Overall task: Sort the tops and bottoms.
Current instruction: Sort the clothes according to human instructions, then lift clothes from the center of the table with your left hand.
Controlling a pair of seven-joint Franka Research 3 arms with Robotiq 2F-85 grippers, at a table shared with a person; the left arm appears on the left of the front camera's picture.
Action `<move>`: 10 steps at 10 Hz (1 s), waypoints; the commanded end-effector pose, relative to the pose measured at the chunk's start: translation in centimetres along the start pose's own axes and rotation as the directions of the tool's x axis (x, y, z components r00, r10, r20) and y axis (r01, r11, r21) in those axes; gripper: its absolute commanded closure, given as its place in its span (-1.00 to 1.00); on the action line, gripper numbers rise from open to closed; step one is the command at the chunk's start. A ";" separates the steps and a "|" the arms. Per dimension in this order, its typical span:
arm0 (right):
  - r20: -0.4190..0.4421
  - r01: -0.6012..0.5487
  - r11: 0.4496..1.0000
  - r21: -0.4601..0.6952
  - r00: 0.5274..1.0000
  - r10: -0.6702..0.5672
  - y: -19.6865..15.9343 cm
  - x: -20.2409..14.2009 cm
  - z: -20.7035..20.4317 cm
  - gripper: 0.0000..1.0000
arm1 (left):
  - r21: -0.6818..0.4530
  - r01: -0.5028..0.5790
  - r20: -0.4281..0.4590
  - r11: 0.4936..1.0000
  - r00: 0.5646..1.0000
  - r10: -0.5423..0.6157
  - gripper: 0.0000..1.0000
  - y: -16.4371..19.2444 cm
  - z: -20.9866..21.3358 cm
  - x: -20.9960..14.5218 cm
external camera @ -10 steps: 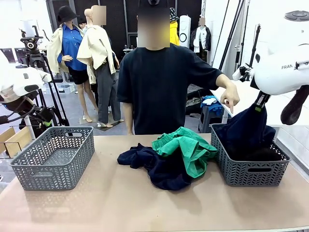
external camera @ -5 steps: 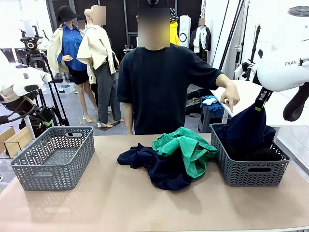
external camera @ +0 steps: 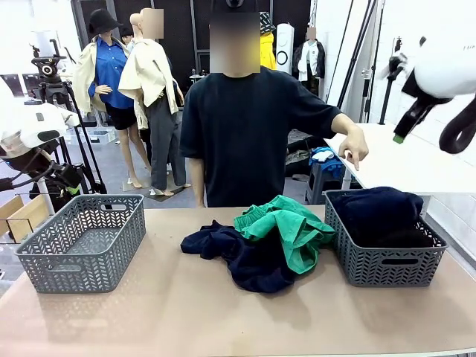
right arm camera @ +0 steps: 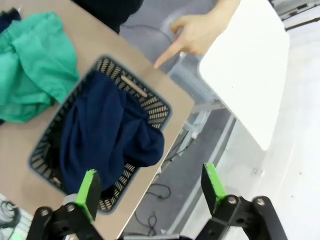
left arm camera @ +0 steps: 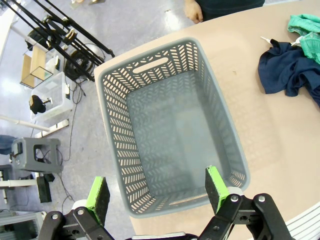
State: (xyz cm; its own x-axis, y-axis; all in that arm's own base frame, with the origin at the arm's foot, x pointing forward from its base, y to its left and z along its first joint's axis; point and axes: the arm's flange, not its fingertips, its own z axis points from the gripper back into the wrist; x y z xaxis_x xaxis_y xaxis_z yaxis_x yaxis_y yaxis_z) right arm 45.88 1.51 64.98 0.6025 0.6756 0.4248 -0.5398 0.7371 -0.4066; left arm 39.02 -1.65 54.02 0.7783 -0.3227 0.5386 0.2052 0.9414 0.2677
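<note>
Right pincer (right arm camera: 150,187) hangs spread wide and empty, high over the right basket (external camera: 387,269), where a navy garment (external camera: 375,212) sits heaped to the rim. Left pincer (left arm camera: 157,192) is spread too, over the bare left basket (left arm camera: 112,145). Trouble ahead: the green garment (external camera: 286,227) overlaps the dark one (external camera: 245,260) mid-desk, so one pinch might drag both along.

Left basket (external camera: 82,242): hollow open from above, walls all round.
Desk (external camera: 186,316): bare strip along the near edge, a free way from basket to basket.
Centre: green garment (external camera: 286,223) heaped on navy garment (external camera: 249,264), just beside the right basket (external camera: 383,266).
Right basket: filled to the rim with dark cloth (external camera: 375,212).
Person's hand (external camera: 355,152): points down over its far left corner.
</note>
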 end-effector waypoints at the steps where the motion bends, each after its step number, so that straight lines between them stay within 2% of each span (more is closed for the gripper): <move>1: 0.028 0.010 1.000 0.009 1.000 -0.010 -1.8 0.7 1.2 -1.00 | 0.005 0.001 0.002 1.000 1.000 -0.001 -1.00 0.0 0.0 0.1; 5: -0.020 0.097 0.994 -0.056 0.995 -0.098 -4.5 1.8 2.4 -1.00 | 0.005 0.001 0.002 1.000 1.000 -0.001 -1.00 0.0 0.0 0.1; 6: 0.025 0.049 0.998 -0.033 0.999 -0.048 -3.5 1.1 2.5 -1.00 | 0.005 0.001 0.002 1.000 1.000 -0.001 -1.00 0.0 0.0 0.1; 10: 0.025 0.049 0.998 -0.033 0.999 -0.048 -3.5 1.1 2.5 -1.00 | 0.005 0.001 0.002 1.000 1.000 -0.001 -1.00 0.0 0.0 0.1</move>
State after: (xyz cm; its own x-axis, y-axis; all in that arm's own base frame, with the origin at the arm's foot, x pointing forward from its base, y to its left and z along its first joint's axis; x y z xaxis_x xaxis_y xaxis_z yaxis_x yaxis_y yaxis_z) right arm 47.35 -0.30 69.25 0.6197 0.6355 0.4605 -0.4821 0.7713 -0.4155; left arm 39.02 -1.65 54.02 0.7783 -0.3228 0.5386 0.2052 0.9414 0.2677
